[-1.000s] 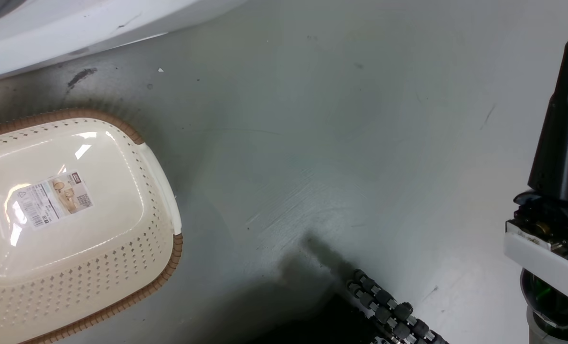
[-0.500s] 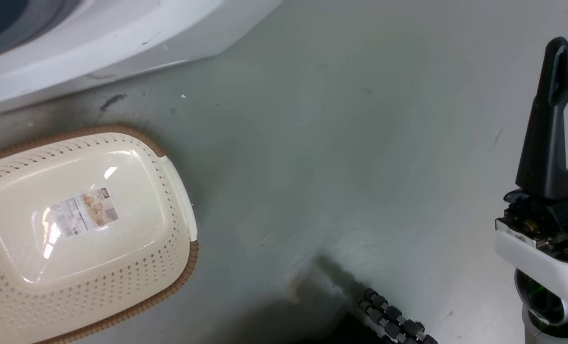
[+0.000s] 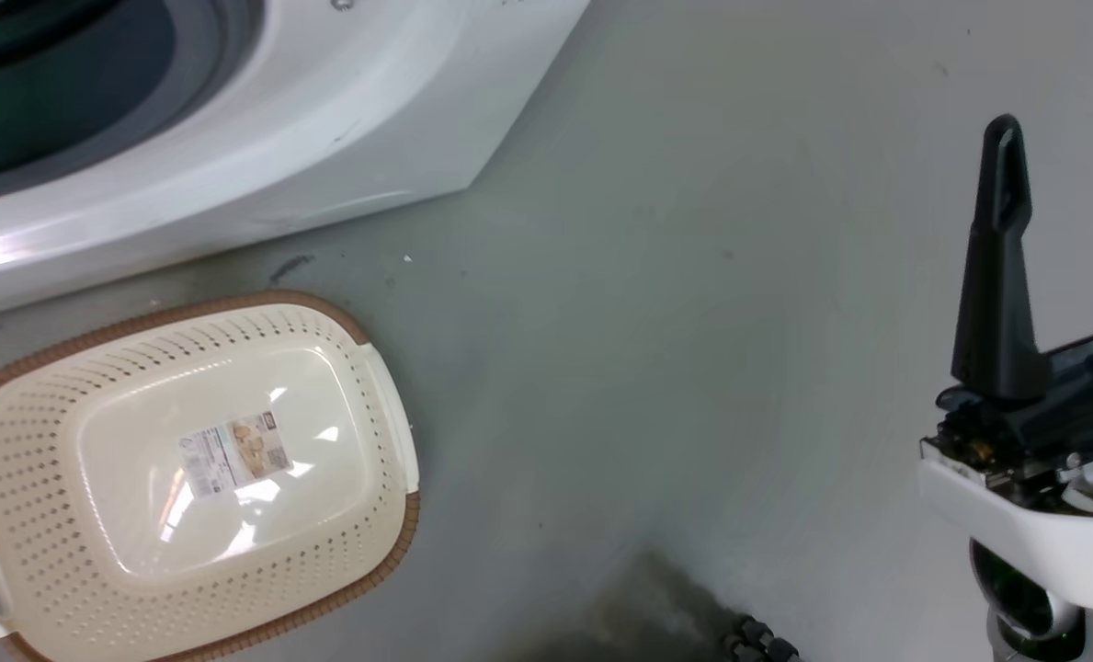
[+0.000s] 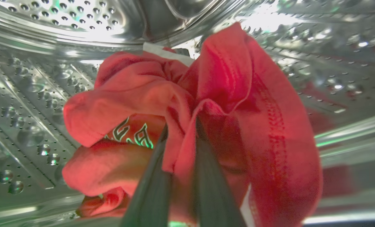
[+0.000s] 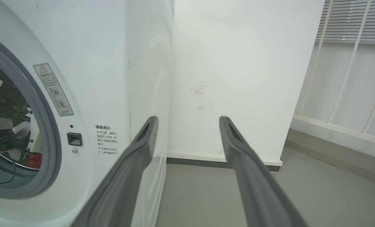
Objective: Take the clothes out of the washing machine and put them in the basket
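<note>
Clothes [image 4: 206, 104] lay bunched in the drum [image 4: 48, 94] of the washing machine [image 3: 344, 110], pinched in the clenched left gripper [image 4: 181, 125]; right gripper [image 5: 189, 121] spread, holding nothing; basket [image 3: 390, 542] sat on the floor [image 3: 693, 322] beside the machine; best withdrawn slowly, keeping trailing folds off the door ring [image 5: 53, 151].

Scuffed grey floor [image 3: 656, 303], white wall [image 5: 237, 63], slatted window [image 5: 354, 20].

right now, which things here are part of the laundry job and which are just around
Job: clothes, held by the left gripper inside the washing machine; basket, empty, on the floor.
Just around: right gripper, open and holding nothing; wall; warning sticker; slatted blind.
</note>
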You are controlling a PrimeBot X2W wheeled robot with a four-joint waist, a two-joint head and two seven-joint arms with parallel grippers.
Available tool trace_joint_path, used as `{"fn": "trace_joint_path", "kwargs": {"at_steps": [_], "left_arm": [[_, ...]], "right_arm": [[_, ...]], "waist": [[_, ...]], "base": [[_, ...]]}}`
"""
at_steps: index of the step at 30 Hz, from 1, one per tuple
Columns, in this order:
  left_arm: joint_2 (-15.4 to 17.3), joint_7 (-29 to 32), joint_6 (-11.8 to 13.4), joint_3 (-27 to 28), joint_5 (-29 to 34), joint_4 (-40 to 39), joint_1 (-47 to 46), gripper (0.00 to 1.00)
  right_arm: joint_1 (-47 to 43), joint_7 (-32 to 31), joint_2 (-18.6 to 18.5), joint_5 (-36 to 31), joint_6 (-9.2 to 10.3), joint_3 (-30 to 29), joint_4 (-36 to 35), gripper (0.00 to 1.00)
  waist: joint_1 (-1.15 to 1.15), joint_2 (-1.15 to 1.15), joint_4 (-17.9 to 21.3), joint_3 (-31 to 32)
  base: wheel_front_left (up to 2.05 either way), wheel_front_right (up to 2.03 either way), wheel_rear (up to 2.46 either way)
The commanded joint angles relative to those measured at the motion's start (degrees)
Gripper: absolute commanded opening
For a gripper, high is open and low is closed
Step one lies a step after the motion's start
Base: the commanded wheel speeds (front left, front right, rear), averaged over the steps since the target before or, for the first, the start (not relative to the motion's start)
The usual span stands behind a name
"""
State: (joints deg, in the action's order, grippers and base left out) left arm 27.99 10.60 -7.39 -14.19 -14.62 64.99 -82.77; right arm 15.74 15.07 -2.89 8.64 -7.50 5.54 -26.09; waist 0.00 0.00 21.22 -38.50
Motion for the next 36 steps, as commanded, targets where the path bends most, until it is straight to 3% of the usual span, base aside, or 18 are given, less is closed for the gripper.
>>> {"fn": "trace_joint_path", "kwargs": {"at_steps": [1, 17, 24, 36], "left_arm": [[-0.4, -1.7, 0.0, -0.2, -0.8, -0.5, 1.8, 0.00], [-1.3, -14.0, 0.0, -6.0, -10.0, -6.3, 20.1, 0.00], [-1.8, -16.1, 0.1, -7.3, -11.1, -11.1, 25.7, 0.00], [-2.9, -18.6, 3.9, -8.2, -12.9, -25.5, 43.0, 0.00]], "right_arm": [[-0.9, 0.2, 0.0, -0.3, 0.02, 0.3, 0.1, 1.00], [-7.1, 0.2, 0.0, -5.2, 0.02, 1.8, 2.4, 1.00], [-9.7, 0.2, 0.0, -6.5, 0.02, 2.3, 3.2, 1.00], [-14.7, 0.2, 0.0, -8.6, 0.02, 2.9, 4.7, 1.00]], "waist": [[0.00, 0.00, -1.0, 2.2], [0.00, 0.00, -5.4, 15.4], [0.00, 0.00, -7.4, 20.0], [0.00, 0.00, -9.4, 27.8]], "base": [[0.00, 0.00, 0.00], [0.00, 0.00, 0.00], [0.00, 0.00, 0.00], [0.00, 0.00, 0.00]]}}
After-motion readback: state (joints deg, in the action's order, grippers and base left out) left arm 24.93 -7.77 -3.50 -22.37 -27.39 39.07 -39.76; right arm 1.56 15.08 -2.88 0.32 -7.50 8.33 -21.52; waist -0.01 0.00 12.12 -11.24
